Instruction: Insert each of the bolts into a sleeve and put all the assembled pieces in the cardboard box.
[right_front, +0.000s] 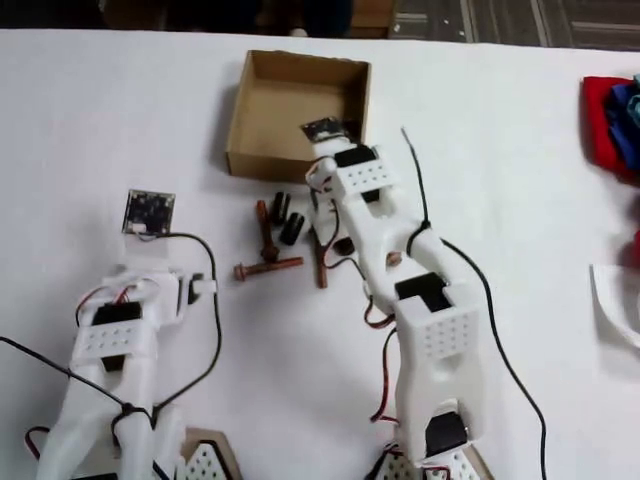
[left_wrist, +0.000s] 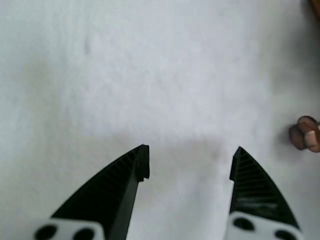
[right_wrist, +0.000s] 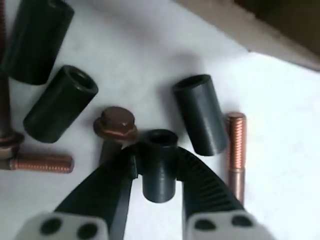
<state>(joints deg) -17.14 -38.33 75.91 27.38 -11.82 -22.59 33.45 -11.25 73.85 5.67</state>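
Sleeve sits clamped in the right gripper, near the cardboard box; left gripper gapes over the tabletop, one bolt cut off at the view's edge.

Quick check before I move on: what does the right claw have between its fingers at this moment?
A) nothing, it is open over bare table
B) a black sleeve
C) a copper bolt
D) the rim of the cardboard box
B: in the right wrist view the right claw is closed from both sides on a black sleeve, with the bolts lying loose on the table around it.
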